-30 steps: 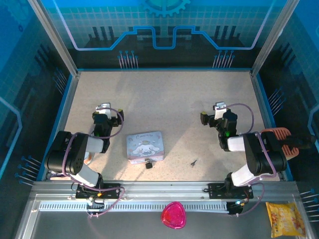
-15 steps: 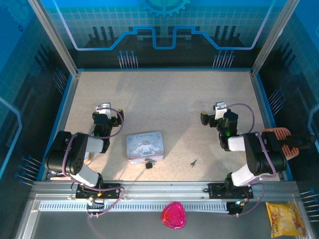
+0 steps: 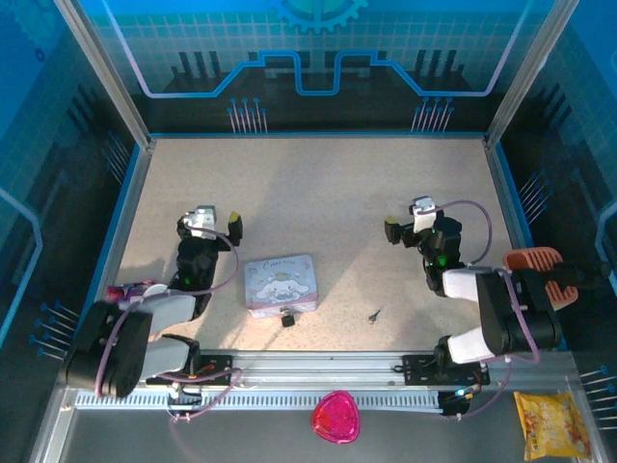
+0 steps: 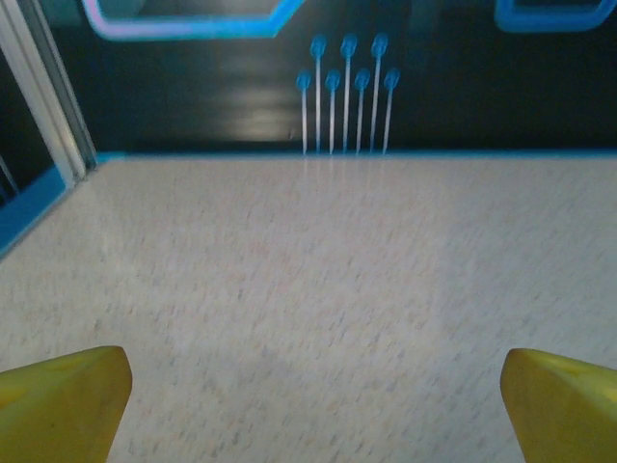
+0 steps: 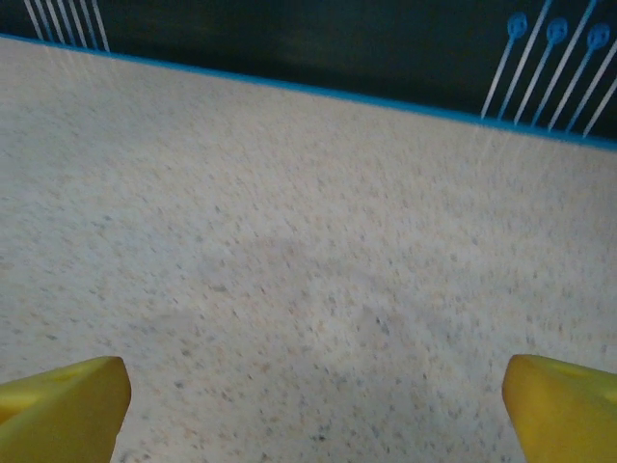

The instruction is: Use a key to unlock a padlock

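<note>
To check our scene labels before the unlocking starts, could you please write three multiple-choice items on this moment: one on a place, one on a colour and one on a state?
1. Where does the padlock lie?
A. Far off by the back wall
B. Just by the near edge of the tin
C. On top of the tin's lid

2. What colour are the fingertips of the left gripper?
A. Red
B. White
C. Yellow

3. How do the left gripper and the right gripper stand?
A. Both open, holding nothing
B. Both shut tight
C. Left open, right shut on the padlock

Answers:
1 B: the top view shows it at the tin's near edge.
2 C: both tips show yellow in the left wrist view.
3 A: each wrist view shows tips wide apart with bare table between.
</note>
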`<move>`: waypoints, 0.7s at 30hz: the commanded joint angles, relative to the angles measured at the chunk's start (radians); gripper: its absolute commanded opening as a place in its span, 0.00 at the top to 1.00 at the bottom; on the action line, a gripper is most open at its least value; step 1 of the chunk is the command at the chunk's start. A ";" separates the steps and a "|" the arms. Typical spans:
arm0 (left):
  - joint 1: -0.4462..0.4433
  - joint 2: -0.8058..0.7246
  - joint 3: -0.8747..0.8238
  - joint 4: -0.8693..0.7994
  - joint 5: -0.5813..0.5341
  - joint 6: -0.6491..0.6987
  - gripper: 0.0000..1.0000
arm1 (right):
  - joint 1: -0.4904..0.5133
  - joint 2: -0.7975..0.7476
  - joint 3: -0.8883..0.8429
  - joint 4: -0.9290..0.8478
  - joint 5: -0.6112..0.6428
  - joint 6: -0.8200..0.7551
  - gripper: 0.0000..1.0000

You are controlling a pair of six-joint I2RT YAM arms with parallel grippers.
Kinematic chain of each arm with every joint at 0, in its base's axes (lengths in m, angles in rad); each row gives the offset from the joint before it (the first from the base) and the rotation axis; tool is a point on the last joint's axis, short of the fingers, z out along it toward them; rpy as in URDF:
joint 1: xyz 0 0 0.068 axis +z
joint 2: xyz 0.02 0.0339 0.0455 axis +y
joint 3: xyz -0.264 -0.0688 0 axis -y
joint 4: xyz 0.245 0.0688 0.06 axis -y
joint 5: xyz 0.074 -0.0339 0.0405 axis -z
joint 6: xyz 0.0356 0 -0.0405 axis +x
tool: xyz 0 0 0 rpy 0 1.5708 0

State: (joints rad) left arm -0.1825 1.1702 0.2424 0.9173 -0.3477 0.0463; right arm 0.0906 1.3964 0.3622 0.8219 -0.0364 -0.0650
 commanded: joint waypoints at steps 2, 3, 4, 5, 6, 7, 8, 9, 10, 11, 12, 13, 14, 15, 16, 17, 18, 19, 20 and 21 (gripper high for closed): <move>-0.008 -0.178 0.128 -0.320 -0.020 -0.097 0.01 | 0.062 -0.135 0.042 -0.183 0.015 -0.058 0.00; -0.007 -0.208 0.151 -0.377 -0.030 -0.147 0.01 | 0.067 -0.170 0.068 -0.255 0.006 -0.038 0.00; -0.007 -0.229 0.173 -0.438 -0.049 -0.205 0.01 | 0.073 -0.206 0.098 -0.327 -0.021 -0.020 0.00; -0.007 -0.249 0.196 -0.510 -0.064 -0.258 0.01 | 0.080 -0.235 0.126 -0.383 -0.050 -0.008 0.00; -0.006 -0.274 0.230 -0.604 -0.075 -0.318 0.01 | 0.090 -0.264 0.157 -0.450 -0.076 0.011 0.00; -0.007 -0.297 0.259 -0.695 -0.094 -0.383 0.01 | 0.104 -0.289 0.202 -0.528 -0.097 0.032 0.00; -0.006 -0.313 0.285 -0.777 -0.115 -0.450 0.01 | 0.111 -0.308 0.239 -0.609 -0.124 0.043 0.00; -0.007 -0.332 0.315 -0.893 -0.158 -0.546 0.01 | 0.119 -0.324 0.294 -0.682 -0.153 0.056 0.00; -0.005 -0.350 0.353 -1.028 -0.204 -0.664 0.01 | 0.127 -0.336 0.339 -0.757 -0.175 0.069 0.00; 0.000 -0.362 0.388 -1.142 -0.221 -0.731 0.01 | 0.133 -0.344 0.373 -0.804 -0.187 0.085 0.00; 0.010 -0.369 0.423 -1.228 -0.195 -0.749 0.01 | 0.139 -0.353 0.407 -0.852 -0.195 0.116 0.00; 0.014 -0.372 0.453 -1.285 -0.158 -0.741 0.01 | 0.138 -0.359 0.446 -0.903 -0.204 0.160 0.00; 0.015 -0.375 0.474 -1.326 -0.128 -0.734 0.01 | 0.135 -0.362 0.475 -0.948 -0.205 0.206 0.01; 0.018 -0.376 0.495 -1.371 -0.094 -0.734 0.01 | 0.128 -0.364 0.506 -0.995 -0.197 0.281 0.00; 0.018 -0.381 0.511 -1.405 -0.054 -0.733 0.01 | 0.111 -0.364 0.549 -1.066 -0.194 0.358 0.00; 0.020 -0.389 0.514 -1.416 -0.015 -0.718 0.01 | 0.092 -0.364 0.575 -1.116 -0.200 0.423 0.00; 0.020 -0.402 0.512 -1.419 0.023 -0.706 0.01 | 0.070 -0.366 0.586 -1.145 -0.225 0.487 0.00; 0.022 -0.416 0.504 -1.415 0.040 -0.718 0.01 | 0.042 -0.369 0.581 -1.137 -0.280 0.521 0.00; 0.028 -0.435 0.488 -1.395 0.090 -0.715 0.01 | 0.010 -0.372 0.567 -1.108 -0.373 0.541 0.00; 0.036 -0.451 0.471 -1.361 0.168 -0.688 0.01 | -0.020 -0.376 0.553 -1.087 -0.470 0.556 0.00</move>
State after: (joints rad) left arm -0.1638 0.7609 0.7246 -0.3717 -0.3527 -0.6304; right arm 0.1368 1.0309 0.9237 -0.1493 -0.3023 0.3187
